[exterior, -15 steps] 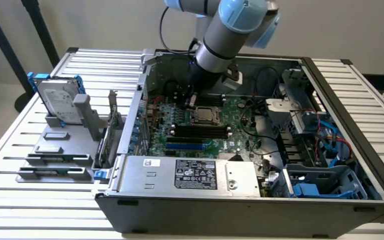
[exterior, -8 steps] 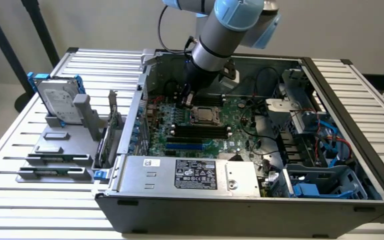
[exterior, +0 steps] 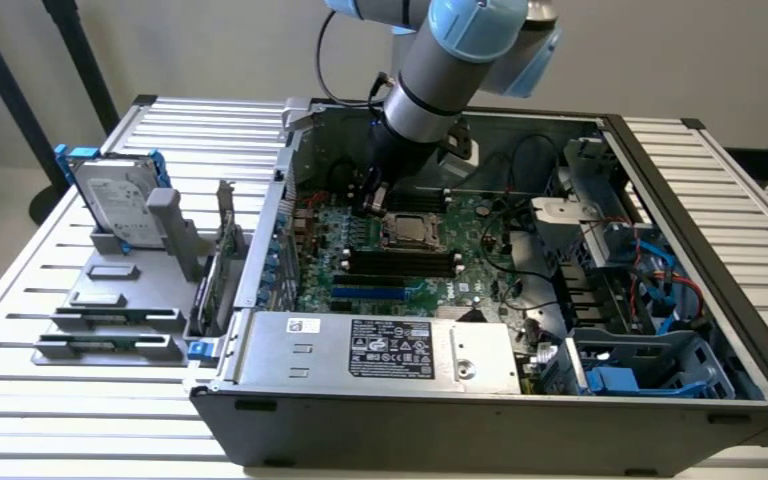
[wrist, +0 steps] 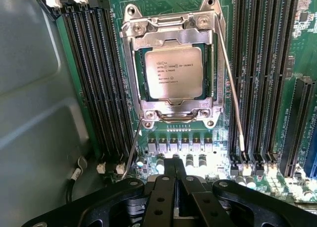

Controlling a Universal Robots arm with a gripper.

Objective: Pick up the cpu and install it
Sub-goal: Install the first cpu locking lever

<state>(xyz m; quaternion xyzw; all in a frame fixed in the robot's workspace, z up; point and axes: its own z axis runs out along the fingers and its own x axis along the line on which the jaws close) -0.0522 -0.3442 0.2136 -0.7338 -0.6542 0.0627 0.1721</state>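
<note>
Wrist view: we are seeing claw (wrist: pixel 174 167) shut tight, gripping nothing; chip (wrist: pixel 173 72) sitting in socket (wrist: pixel 171 36) ahead of claw. We are fearing claw dipping, snagging unlatched lever (wrist: pixel 232 93), scratching chip.

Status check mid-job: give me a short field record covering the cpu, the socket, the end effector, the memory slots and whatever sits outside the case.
cpu: lying flat in the socket, silver top up
socket: metal frame around the cpu, a thin wire lever along each side
end effector: shut, holding nothing, over the board next to the socket
memory slots: rows on both sides of the socket, look empty
hard drive: upright on a stand outside the case, at the exterior view's left
</note>
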